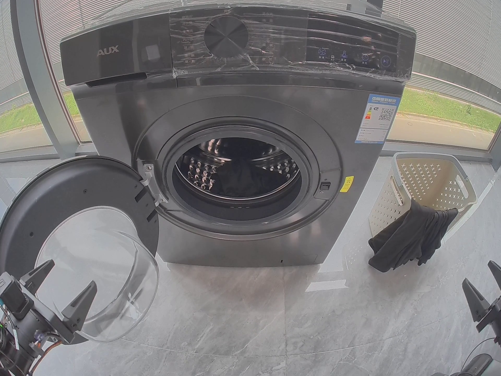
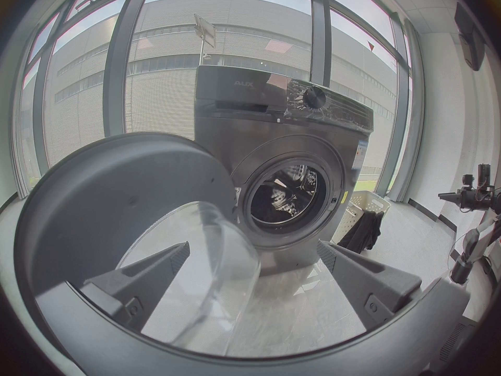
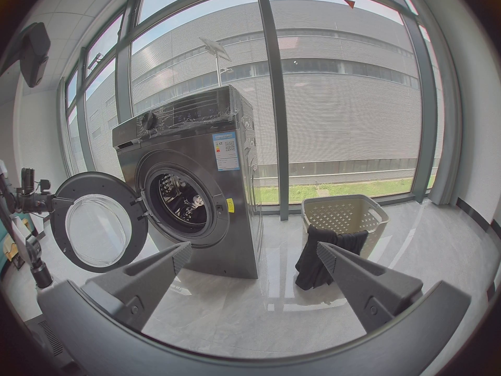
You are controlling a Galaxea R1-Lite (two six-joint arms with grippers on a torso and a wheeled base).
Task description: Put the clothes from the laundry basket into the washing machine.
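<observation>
Black, limp cloth [image 1: 412, 236] drapes over the basket [image 1: 436, 155] rim at my four o'clock, light and floppy, so I judge my spread right gripper [image 1: 486, 286] should pinch its bunched top fold.

we see bright daylight pouring through the windows [image 3: 344, 105] behind the washing machine [image 1: 235, 95]. the glossy floor [image 1: 261, 309] throws back pale glare, and both wrist views bend strongly at the edges, with dark corners.
</observation>
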